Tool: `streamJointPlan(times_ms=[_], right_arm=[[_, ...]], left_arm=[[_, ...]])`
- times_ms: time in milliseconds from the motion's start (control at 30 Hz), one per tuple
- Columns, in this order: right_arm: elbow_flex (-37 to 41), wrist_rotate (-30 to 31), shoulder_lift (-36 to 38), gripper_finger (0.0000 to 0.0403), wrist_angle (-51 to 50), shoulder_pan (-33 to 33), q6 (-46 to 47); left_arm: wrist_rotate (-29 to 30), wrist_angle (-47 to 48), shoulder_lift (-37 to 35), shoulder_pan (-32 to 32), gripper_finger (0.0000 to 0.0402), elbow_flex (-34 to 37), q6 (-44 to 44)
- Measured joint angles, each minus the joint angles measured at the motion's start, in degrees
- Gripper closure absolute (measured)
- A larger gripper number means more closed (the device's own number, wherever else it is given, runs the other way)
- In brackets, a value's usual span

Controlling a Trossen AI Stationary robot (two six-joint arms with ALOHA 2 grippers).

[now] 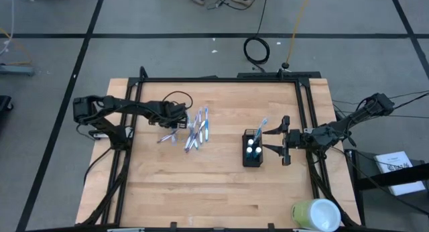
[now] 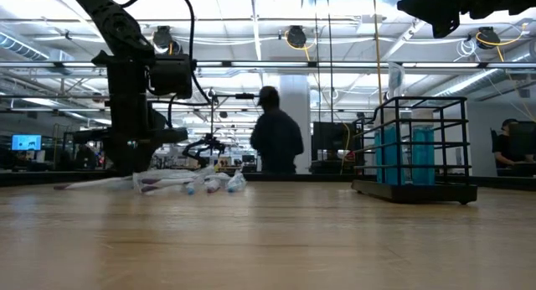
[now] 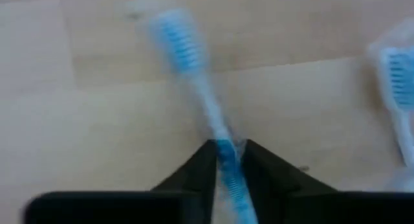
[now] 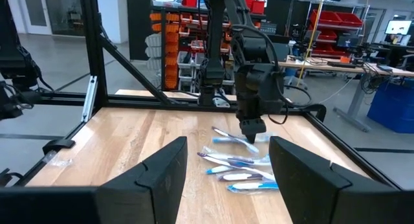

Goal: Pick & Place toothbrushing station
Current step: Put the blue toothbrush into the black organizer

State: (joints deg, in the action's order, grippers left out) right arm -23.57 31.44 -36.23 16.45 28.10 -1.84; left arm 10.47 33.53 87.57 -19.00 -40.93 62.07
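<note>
Left wrist view: left end effector (image 3: 226,160) clamped on toothbrush (image 3: 194,81) handle, head pointing ahead, presumably for transfer to holder (image 1: 253,150). Right end effector (image 1: 284,140) spread wide just beside holder, idle.

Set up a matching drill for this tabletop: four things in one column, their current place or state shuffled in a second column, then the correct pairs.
Things
1. left gripper
2. right gripper
3. small black wire-mesh holder
4. large yellow-green and white cylinder

States
A. lying at the table's near right corner
B. open, empty, hovering just right of the holder
C. shut on a slim blue-and-white toothbrush
D. standing right of centre with white-capped tubes inside

Pairs: 1-C, 2-B, 3-D, 4-A
</note>
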Motion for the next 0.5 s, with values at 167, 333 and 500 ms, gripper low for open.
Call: streamJointPlan(times_ms=[167, 333, 500], right_arm=[[0.00, 0.01, 0.00, 0.0193, 0.08, 0.00, -0.23], [0.00, 0.00, -0.38, 0.0193, 2.35, 0.00, -0.75], [0.00, 0.02, -1.99, 0.0193, 4.61, -0.02, -3.01]], left_arm=[[2.60, -4.68, -0.16, -0.01, 0.0386, 0.00, -7.84], [1.65, -10.47, -1.04, 0.29, 0.0373, 0.07, -14.65], [2.49, -18.33, -3.67, 2.71, 0.0397, 0.07, -20.32]])
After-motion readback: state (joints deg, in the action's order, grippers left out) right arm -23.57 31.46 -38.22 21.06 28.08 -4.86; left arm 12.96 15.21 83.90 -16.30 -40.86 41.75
